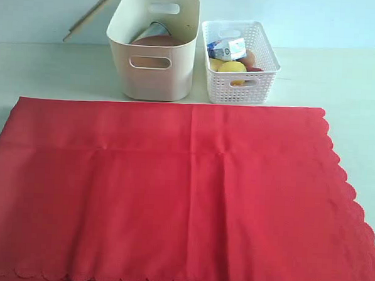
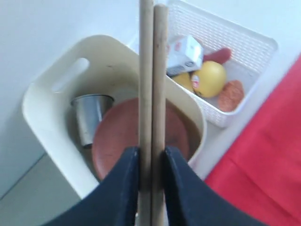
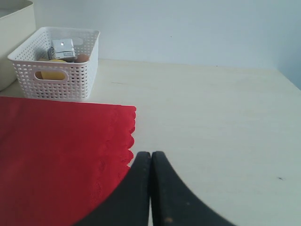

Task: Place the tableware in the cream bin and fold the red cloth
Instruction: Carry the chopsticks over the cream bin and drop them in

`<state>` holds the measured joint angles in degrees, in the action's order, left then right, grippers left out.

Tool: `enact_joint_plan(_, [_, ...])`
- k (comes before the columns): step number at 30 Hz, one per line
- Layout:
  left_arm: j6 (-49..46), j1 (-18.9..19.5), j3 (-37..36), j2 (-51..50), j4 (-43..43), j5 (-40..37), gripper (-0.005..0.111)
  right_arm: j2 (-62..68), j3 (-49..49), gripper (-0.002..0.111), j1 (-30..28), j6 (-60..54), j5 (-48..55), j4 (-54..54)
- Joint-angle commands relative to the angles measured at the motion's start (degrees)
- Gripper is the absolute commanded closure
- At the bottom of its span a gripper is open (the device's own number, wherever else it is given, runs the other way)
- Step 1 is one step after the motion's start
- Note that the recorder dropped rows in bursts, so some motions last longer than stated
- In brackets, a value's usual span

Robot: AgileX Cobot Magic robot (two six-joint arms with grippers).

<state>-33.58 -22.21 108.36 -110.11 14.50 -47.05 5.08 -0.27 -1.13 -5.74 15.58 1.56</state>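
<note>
Left wrist view: left gripper (image 2: 151, 157) clamps chopsticks (image 2: 153, 84) near rim of cream bin (image 2: 107, 42).

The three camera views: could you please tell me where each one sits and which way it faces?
Exterior view: off the arms, facing across the red cloth to the cream bin and white basket; of the robot only a bit of black cable shows, besides the chopsticks.
Left wrist view: above the cream bin, looking down at the steel cup and brown plate; the left gripper clamps the chopsticks.
Right wrist view: low over the table, facing the white basket; the right gripper shows, shut.
Shared: all three see the white basket and red cloth.
</note>
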Motion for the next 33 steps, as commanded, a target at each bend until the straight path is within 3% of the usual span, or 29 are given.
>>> enact_joint_plan(1, [1.7, 3.2, 0.5, 0.8, 4.7, 8.9, 0.107, -0.2, 0.3, 0.108, -0.2, 0.0, -0.3, 0.0])
enact_joint_plan(10, [1.7, 4.6, 0.5, -1.3, 15.1, 25.5, 0.107, -0.2, 0.3, 0.108, -0.2, 0.0, -0.3, 0.0])
enact_joint_plan(19, [0.6, 4.6, 0.5, -12.1, 30.0, 39.0, 0.107, -0.2, 0.3, 0.108, -0.2, -0.1, -0.3, 0.0])
enact_joint_plan(27, [1.2, 4.6, 0.5, -20.6, 34.5, 41.7, 0.107, -0.2, 0.3, 0.108, -0.2, -0.1, -0.3, 0.0])
enact_joint_plan(29, [1.1, 4.6, 0.5, -21.1, 34.5, 41.4, 0.097, -0.2, 0.3, 0.108, -0.2, -0.1, -0.3, 0.0])
enact_joint_plan(33, [1.1, 4.6, 2.1, -21.0, 34.5, 38.0, 0.065, -0.2, 0.3, 0.108, -0.2, -0.1, -0.3, 0.0])
